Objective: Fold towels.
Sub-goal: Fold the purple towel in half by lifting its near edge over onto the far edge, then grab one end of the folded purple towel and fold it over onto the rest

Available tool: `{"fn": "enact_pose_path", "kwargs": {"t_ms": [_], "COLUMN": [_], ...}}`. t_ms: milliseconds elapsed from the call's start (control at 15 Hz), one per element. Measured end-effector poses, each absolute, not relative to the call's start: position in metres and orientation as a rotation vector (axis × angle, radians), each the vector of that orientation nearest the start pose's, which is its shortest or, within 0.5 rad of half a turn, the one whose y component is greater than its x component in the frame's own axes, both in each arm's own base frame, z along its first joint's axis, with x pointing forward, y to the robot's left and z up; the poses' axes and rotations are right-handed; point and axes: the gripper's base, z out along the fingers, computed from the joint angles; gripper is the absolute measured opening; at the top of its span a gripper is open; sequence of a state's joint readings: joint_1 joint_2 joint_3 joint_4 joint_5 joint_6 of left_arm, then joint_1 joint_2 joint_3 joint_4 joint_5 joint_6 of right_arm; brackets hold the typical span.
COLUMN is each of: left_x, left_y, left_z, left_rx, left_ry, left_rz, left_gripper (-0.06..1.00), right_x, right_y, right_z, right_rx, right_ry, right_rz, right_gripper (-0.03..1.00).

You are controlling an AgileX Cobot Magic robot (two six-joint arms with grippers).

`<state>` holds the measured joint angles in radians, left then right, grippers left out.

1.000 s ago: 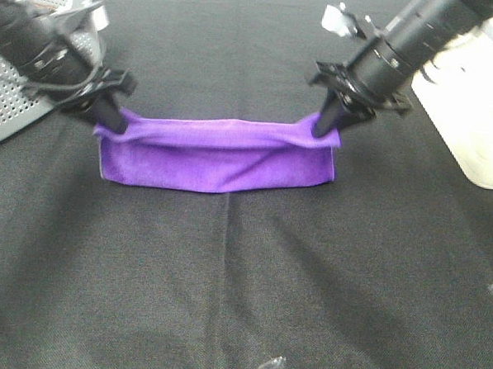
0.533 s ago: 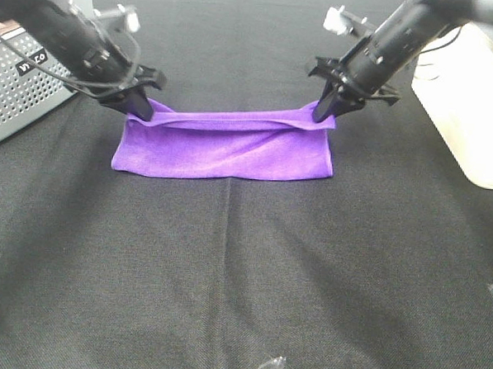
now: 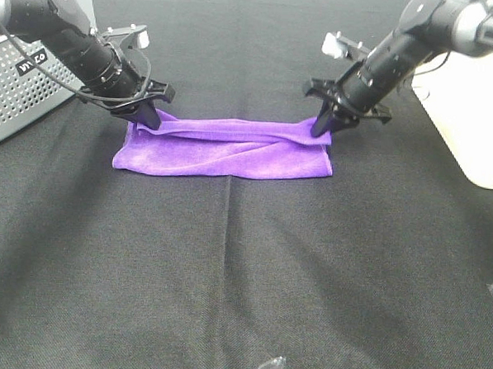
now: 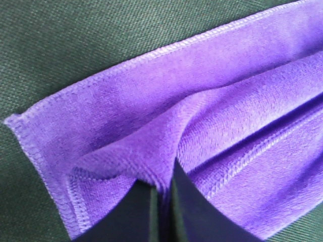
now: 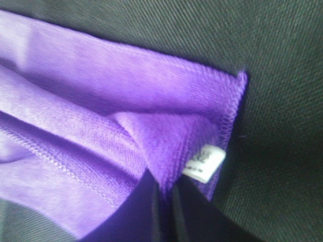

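We have one purple towel (image 3: 223, 153) on the black counter (image 3: 225, 274), lying as a long, narrow band, so by our reading the lengthwise fold is made or very nearly so. Along the towel's far edge a loose layer rides up in a soft ridge and is not pressed flat.

The left end effector (image 3: 147, 119) is at the towel's far left corner, and the left wrist view shows its fingers (image 4: 136, 212) clenched on a pinch of purple cloth. The right end effector (image 3: 322, 129) is at the towel's far right corner, gripping the cloth the same way, right beside the towel's white label (image 5: 204, 164). Both sit low, close over the towel.

What's left, we judge: let go of both corners, smooth that ridge, then fold the band across its length.

The count: one towel, one label, two end effectors. Off the towel's left end is one grey perforated box (image 3: 20, 90), and off its right end one white bin (image 3: 473, 122).
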<state>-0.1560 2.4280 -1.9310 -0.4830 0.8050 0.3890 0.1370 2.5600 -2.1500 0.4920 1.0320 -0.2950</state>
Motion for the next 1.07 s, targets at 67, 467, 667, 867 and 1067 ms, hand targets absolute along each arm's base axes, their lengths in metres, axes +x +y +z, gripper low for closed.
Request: {"fn": "enact_pose_path", "kwargs": {"t_ms": [67, 467, 667, 867, 1067], "left_x": [0.5013, 0.5030, 0.5032, 0.5032, 0.5042], "left_y": [-0.1096, -0.1083, -0.1079, -0.1069, -0.1066], "left_z": [0.1194, 0.1134, 0.1113, 0.1103, 0.1188], "left_rx": [0.359, 0.341, 0.324, 0.273, 0.278], "left_ry": [2.684, 2.684, 2.691, 2.708, 2.742], "left_rz": [-0.497, -0.476, -0.472, -0.467, -0.460], "left_gripper": [0.00, 0.12, 0.38, 0.69, 0.77], "right_x": [0.5147, 0.5164, 0.5166, 0.5177, 0.5182], "right_y": [0.1083, 0.1072, 0.1052, 0.1034, 0.0999], "right_z": [0.1061, 0.1064, 0.1060, 0.1054, 0.1052], "right_rx": [-0.310, -0.313, -0.318, -0.317, -0.292], "right_ry": [2.811, 2.799, 2.801, 2.799, 2.813], "right_rz": [0.621, 0.596, 0.579, 0.544, 0.488], "right_gripper": [0.00, 0.11, 0.27, 0.46, 0.64]}}
